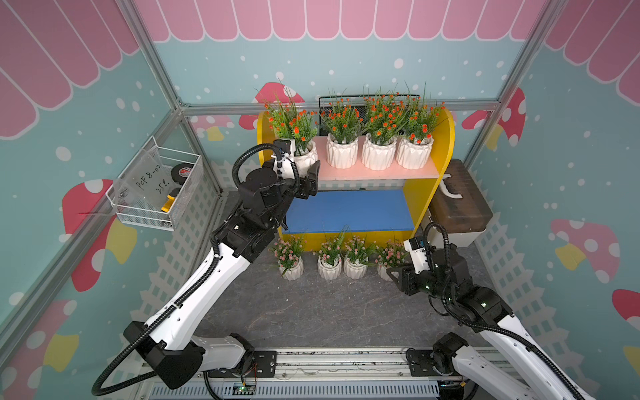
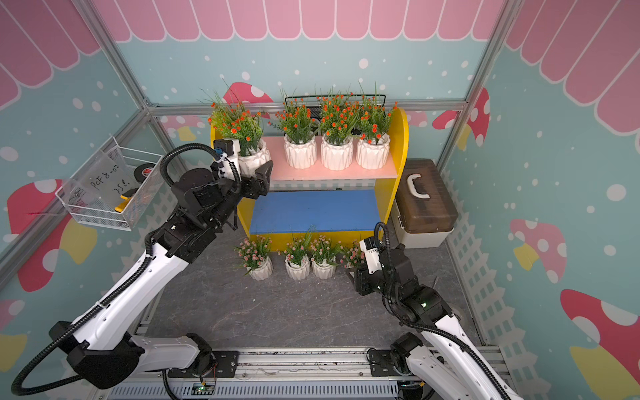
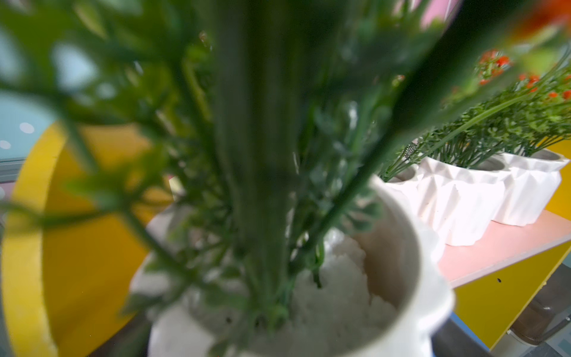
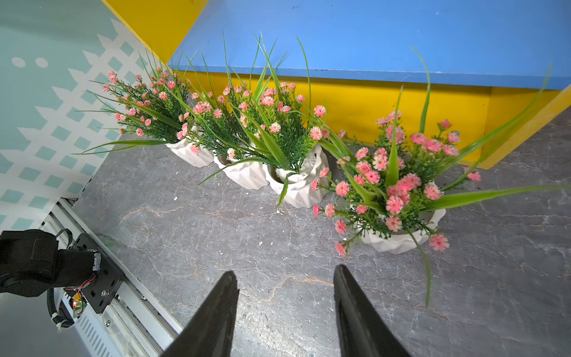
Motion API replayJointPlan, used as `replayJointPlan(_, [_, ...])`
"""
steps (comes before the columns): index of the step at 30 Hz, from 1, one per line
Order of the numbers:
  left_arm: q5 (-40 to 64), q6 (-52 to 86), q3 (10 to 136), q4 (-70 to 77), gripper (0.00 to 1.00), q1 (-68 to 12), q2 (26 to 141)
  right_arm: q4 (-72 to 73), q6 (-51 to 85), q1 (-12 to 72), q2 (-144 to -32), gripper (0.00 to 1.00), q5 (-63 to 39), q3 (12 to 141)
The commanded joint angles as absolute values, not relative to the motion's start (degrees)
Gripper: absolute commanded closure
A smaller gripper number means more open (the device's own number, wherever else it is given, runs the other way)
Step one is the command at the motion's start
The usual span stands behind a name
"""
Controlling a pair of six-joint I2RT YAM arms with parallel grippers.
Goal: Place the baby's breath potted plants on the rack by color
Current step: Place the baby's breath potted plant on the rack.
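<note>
Up on the rack (image 1: 446, 145), the left gripper (image 1: 304, 170) clasps the white pot of an orange-flowered plant (image 1: 306, 157) at the left end of the pink upper board (image 1: 381, 173). I cannot tell whether that pot's base rests on the board. Three more orange-flowered plants (image 1: 379, 156) stand upright beside it in a row, their pots close together. The blue lower board (image 1: 349, 211) lies beneath. Four pink-flowered plants (image 1: 329, 265) stand in a line on the grey surface (image 1: 311, 311), just in front of the rack. The right gripper (image 4: 285, 272) hovers low at the right end of that line, jaws apart over bare surface, with the nearest pink plant just ahead.
</note>
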State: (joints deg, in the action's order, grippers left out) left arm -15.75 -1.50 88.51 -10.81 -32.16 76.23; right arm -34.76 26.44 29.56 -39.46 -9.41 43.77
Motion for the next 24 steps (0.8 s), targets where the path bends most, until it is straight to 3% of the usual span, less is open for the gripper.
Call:
replayJointPlan(1, [-13.31, -0.50, 92.66, -7.92, 0.27, -30.69, 77.63, -36.15, 26.72, 29.22, -38.29, 0.50, -8.37, 43.89])
replayJointPlan(24, [-10.74, -1.41, 98.50, -3.70, 0.26, -25.84, 87.55, -37.62, 27.41, 29.25, -34.85, 0.47, -6.90, 42.55])
